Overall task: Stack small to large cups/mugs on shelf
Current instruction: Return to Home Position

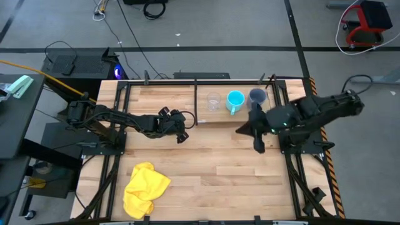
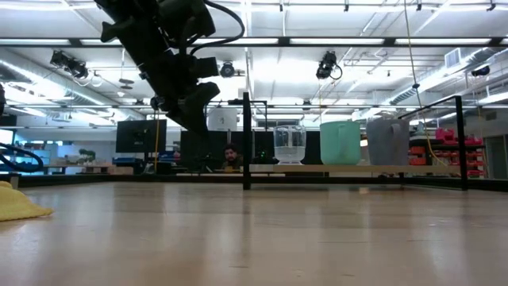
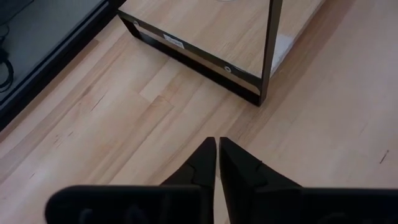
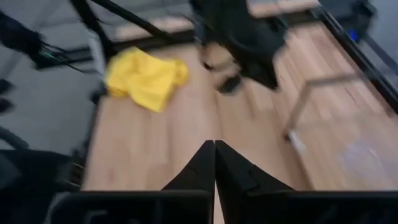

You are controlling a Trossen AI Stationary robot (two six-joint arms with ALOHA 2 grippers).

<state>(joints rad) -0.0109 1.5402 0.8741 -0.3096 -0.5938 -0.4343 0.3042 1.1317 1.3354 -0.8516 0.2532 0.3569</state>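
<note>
Three vessels stand in a row on the raised light-wood shelf (image 1: 206, 119) at the table's far side: a small clear glass cup (image 1: 214, 102), a bright cyan mug (image 1: 235, 100) and a grey-blue mug (image 1: 257, 96). They also show in the low view: the glass (image 2: 289, 144), the cyan mug (image 2: 340, 142), the grey-blue mug (image 2: 387, 141). My left gripper (image 3: 217, 144) is shut and empty above the tabletop, just left of the shelf. My right gripper (image 4: 215, 145) is shut and empty above the table, near the shelf's right end.
A crumpled yellow cloth (image 1: 145, 188) lies at the table's near left; it also shows in the right wrist view (image 4: 146, 77). The shelf's thin black uprights (image 3: 268, 50) stand close in front of my left gripper. Bare tabletop (image 1: 237, 169) lies near the front.
</note>
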